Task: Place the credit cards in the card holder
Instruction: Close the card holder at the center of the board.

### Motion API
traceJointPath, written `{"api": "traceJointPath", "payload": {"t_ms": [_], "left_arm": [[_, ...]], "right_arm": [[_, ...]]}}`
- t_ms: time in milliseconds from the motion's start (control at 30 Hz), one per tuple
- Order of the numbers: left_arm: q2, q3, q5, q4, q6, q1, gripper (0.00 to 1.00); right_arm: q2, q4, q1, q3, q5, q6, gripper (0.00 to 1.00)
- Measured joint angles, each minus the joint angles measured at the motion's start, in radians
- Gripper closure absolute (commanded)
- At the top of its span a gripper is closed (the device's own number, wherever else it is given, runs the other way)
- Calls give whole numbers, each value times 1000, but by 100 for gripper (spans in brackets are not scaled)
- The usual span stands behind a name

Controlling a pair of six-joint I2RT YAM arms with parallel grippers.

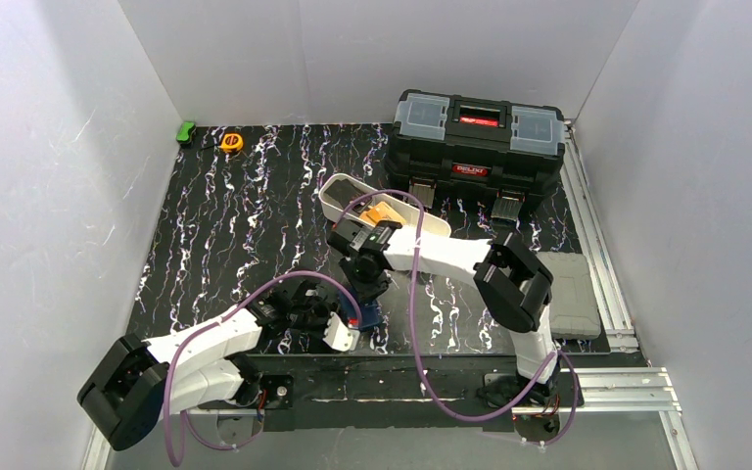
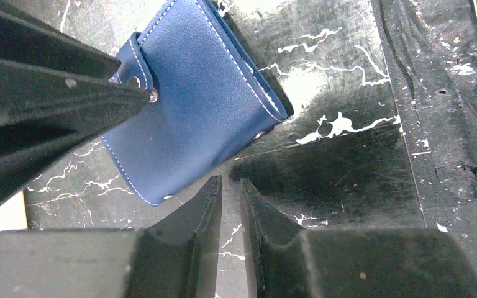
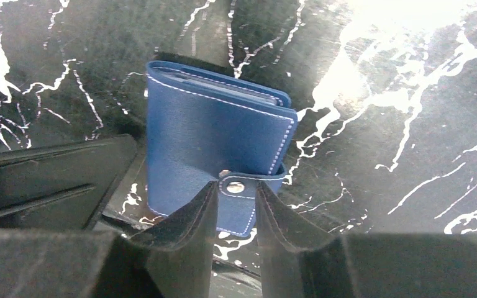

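The card holder (image 1: 369, 315) is a navy-blue wallet lying folded shut on the table near the front edge. In the right wrist view the card holder (image 3: 205, 136) has its snap tab (image 3: 236, 186) between the tips of my right gripper (image 3: 236, 186), whose jaws stand close on either side of it. My right gripper (image 1: 367, 294) is over the wallet's far side. My left gripper (image 2: 230, 183) is almost closed and empty, just off a corner of the card holder (image 2: 192, 99). My left gripper (image 1: 352, 323) is at its near left. An orange card (image 1: 384, 211) lies in the white tray (image 1: 333, 191). The dark cards are not in view.
A big black toolbox (image 1: 478, 142) stands at the back right, right behind the tray. A yellow tape measure (image 1: 232, 142) and a green object (image 1: 186, 131) lie at the back left. A grey pad (image 1: 568, 294) lies at the mat's right edge.
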Motion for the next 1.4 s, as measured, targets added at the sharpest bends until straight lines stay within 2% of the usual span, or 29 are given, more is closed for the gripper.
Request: {"api": "traceJointPath", "payload": {"t_ms": [267, 733, 1200, 1400], "left_arm": [[0, 0, 2, 1, 0, 0, 83], [-3, 0, 8, 1, -16, -1, 83], [-3, 0, 14, -3, -17, -1, 83], [-3, 0, 21, -7, -15, -1, 83]], "right_arm": [[42, -34, 37, 64, 31, 0, 59], [64, -93, 40, 96, 110, 0, 67], [97, -149, 79, 140, 165, -1, 62], [100, -165, 85, 141, 177, -1, 63]]}}
